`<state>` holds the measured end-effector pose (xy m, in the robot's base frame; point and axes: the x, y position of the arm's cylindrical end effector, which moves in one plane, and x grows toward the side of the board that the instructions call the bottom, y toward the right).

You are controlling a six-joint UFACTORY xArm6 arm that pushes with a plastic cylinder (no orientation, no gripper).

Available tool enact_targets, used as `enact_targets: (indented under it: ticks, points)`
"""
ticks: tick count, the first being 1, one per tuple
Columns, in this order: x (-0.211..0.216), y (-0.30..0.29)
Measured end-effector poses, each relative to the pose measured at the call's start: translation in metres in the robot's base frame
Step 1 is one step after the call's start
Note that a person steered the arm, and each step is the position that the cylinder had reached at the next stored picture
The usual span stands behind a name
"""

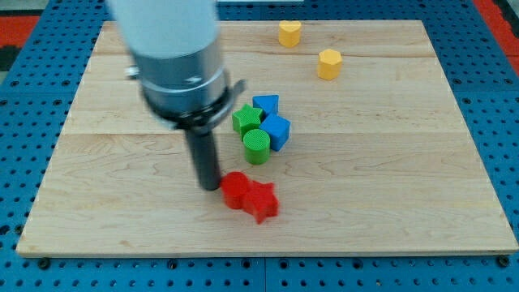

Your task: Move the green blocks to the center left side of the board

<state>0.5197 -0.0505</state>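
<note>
A green star block (pixel 246 119) and a green round block (pixel 257 147) sit near the board's middle, touching each other. My tip (pixel 210 186) rests on the board below and to the left of the green round block, right beside a red block (pixel 236 191). The arm's grey body (pixel 174 57) hides the board at the upper left.
Two blue blocks (pixel 266 105) (pixel 277 130) touch the green ones on their right. A red star block (pixel 262 201) lies against the other red block. Two yellow blocks (pixel 289 33) (pixel 329 63) stand at the view's top. The wooden board (pixel 405 162) has blue pegboard around it.
</note>
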Motion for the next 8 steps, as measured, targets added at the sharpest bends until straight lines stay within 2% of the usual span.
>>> enact_targets:
  ticks: [1, 3, 4, 5, 6, 7, 8]
  points:
    - [-0.018, 0.062]
    - [-0.065, 0.019]
    - [-0.072, 0.060]
    - [-0.108, 0.026]
    - [-0.097, -0.042]
    - [-0.095, -0.062]
    - [-0.076, -0.057]
